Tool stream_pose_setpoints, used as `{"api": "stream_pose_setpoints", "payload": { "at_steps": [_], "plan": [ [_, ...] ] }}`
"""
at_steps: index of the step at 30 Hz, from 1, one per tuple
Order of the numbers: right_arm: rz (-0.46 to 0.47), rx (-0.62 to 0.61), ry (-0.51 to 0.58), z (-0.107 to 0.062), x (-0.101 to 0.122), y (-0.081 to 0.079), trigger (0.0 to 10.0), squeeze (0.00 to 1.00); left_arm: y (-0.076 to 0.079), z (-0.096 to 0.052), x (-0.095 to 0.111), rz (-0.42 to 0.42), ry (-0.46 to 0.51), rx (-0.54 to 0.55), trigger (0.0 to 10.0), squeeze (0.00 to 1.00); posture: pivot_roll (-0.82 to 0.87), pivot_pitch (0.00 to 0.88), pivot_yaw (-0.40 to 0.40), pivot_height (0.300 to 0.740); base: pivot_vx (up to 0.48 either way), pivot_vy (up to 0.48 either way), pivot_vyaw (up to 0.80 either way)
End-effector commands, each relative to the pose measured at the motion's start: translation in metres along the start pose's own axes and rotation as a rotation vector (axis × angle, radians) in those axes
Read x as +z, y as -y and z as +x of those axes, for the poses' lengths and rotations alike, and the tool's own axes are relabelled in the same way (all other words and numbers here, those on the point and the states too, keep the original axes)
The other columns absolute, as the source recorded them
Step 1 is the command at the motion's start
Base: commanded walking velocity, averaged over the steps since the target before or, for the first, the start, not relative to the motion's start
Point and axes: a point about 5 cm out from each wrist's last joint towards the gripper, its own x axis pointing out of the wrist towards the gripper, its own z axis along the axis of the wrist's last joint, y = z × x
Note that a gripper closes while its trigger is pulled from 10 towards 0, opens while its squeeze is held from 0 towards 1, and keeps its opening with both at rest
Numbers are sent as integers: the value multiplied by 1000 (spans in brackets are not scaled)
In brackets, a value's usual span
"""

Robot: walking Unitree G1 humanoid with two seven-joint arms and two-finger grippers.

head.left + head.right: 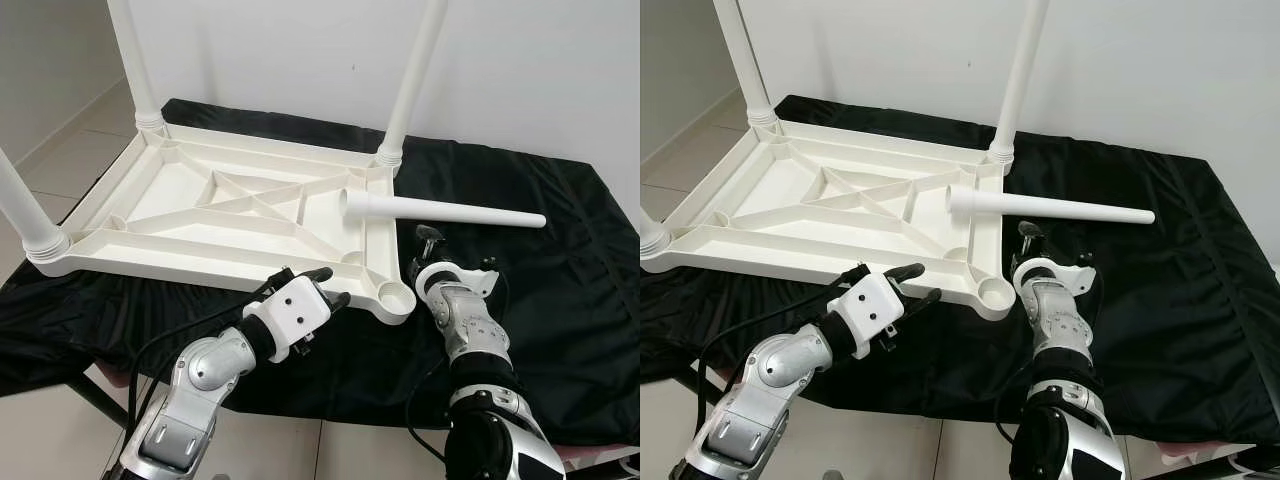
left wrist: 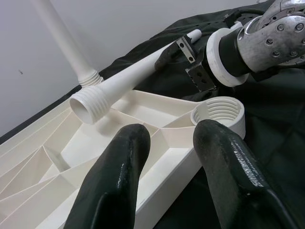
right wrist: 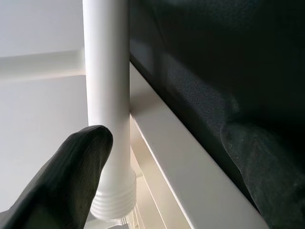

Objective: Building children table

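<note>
Now, step in hand: one leg is left to fit, by my reading; you want the loose leg [image 1: 440,211] picked up and screwed into the empty socket [image 1: 397,296] at the near right corner of the upturned tabletop [image 1: 200,215].
Loose leg: lies across the tabletop's right rim, threaded end over the frame, thin end out on the black cloth [image 1: 560,300] to the right.
Right hand [image 1: 428,246]: fingers spread, just near of the leg, holding nothing; close on the leg near its threaded end so it tips up straight.
Left hand [image 1: 315,285]: fingers apart, empty, held a few centimetres above the near rim beside the socket; use it to steady the tabletop.
Threading: start the leg upright, or it may cross-thread.
In the way: three fitted legs [image 1: 415,70] stand up at the other corners; the far right one is close to your swing.
</note>
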Motion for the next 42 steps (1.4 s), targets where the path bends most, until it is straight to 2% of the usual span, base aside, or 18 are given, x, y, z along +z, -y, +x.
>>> {"api": "stream_pose_setpoints", "payload": {
  "at_steps": [1, 12, 42],
  "plan": [
    [-1, 15, -10, 2, -1, -3, 10000, 0, 0, 0, 3, 3, 3, 12, 10000, 0, 70, 22, -88, 740, 0, 0, 0],
    [1, 102, -9, 12, 0, -23, 10000, 0, -4, 3, 8, 2, 23, 14, 10000, 0, 66, 34, -77, 740, 0, 0, 0],
    [-9, 140, 26, 24, 2, -35, 10000, 0, -5, 4, 16, 4, 44, 9, 10000, 0, 72, 43, -68, 740, 0, 0, 0]
  ]
}}
